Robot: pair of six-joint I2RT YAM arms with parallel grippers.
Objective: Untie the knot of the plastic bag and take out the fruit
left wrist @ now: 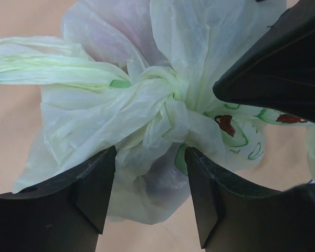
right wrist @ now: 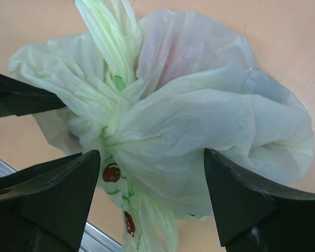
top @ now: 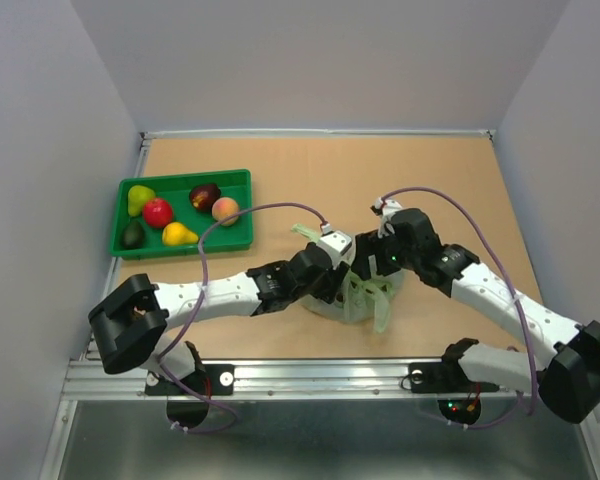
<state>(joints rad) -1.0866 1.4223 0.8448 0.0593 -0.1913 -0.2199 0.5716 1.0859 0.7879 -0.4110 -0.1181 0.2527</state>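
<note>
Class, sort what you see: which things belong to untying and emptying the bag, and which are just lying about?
Belong to the job: thin pale green plastic bag; its twisted knot of handles; left gripper, closing, and right gripper, open.
Lying about: green plastic tray; in it a yellow pear, a yellow-green pear, an orange-pink peach.

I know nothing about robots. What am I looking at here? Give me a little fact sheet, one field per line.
Plastic bag: pale green, on the table between the two arms
Knot: tied, not yet undone
Left end effector: closing, fingers either side of the plastic just below the knot
Right end effector: open, straddling the bag
Bag contents: hidden, only a faint pink tint shows through
Green tray: far left, holding six fruits
</note>
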